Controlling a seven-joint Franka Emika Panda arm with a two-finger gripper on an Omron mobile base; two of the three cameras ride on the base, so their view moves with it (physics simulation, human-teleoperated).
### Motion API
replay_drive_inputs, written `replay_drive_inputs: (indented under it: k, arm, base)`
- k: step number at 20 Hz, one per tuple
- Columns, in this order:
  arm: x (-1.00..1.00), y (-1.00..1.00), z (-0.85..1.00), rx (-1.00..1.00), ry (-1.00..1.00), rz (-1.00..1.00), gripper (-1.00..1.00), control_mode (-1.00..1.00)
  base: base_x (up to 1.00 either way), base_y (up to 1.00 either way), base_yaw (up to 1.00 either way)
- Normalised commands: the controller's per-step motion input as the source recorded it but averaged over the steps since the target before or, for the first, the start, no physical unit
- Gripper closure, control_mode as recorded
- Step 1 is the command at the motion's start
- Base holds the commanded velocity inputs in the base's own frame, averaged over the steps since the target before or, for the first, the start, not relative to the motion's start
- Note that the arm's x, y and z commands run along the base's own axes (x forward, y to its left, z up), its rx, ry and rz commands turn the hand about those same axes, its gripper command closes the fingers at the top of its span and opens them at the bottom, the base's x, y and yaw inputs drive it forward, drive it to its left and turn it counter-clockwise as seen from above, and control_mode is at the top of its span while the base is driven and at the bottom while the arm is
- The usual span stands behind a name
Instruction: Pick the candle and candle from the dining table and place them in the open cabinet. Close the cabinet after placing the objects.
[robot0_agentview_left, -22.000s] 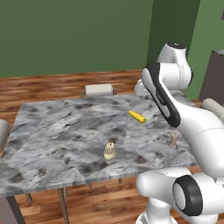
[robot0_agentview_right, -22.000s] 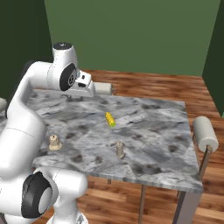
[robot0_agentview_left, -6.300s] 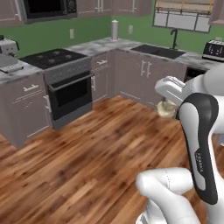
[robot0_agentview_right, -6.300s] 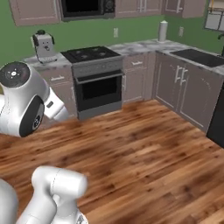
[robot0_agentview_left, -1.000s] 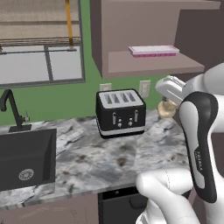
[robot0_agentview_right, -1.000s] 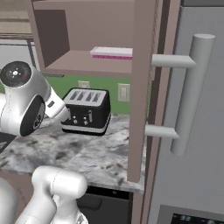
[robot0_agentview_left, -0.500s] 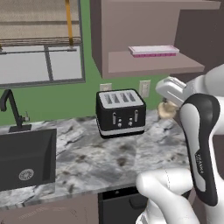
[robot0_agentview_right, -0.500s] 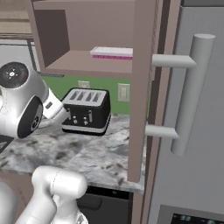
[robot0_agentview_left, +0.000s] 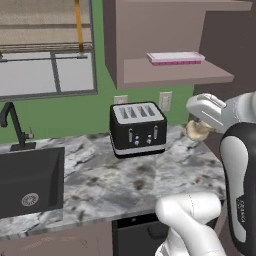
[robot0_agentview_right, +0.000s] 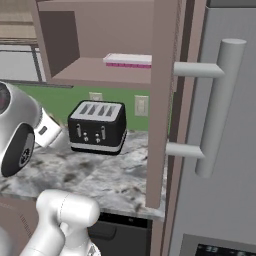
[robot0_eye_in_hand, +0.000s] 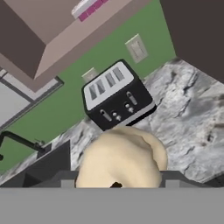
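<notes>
Above the marbled counter (robot0_agentview_left: 125, 185) | cream candle (robot0_eye_in_hand: 122, 159) | clamped between fingers (robot0_agentview_left: 196, 131) | toaster (robot0_agentview_left: 137, 129) behind

A kitchen: toaster (robot0_agentview_left: 137, 129) on marbled counter (robot0_agentview_left: 125, 187), black sink (robot0_agentview_left: 30, 180)

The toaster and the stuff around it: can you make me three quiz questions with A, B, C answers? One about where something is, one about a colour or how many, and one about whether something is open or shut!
1. Where is the toaster?
A. In the sink
B. On the counter below the open cabinet
C. On the cabinet shelf

2. What colour is the flat box on the cabinet shelf?
A. Pink
B. Blue
C. Yellow

3. What is the gripper doing?
A. Hanging empty
B. Touching the toaster
C. Holding the cream candle

Answers: 1 B, it stands on the marbled counter under the cabinet. 2 A, the box is pink. 3 C, the hand view shows the candle between the fingers.
</notes>
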Motion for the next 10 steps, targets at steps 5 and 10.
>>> replay_drive_inputs:
  k: [5,10]
  arm:
    - [0.00,0.00,0.26,0.00,-0.04,0.00,1.00,-1.00]
    - [0.00,0.00,0.39,0.00,-0.05,0.00,1.00,-1.00]
  base:
    - [0.00,0.00,0.00]
    - [0.00,0.00,0.00]
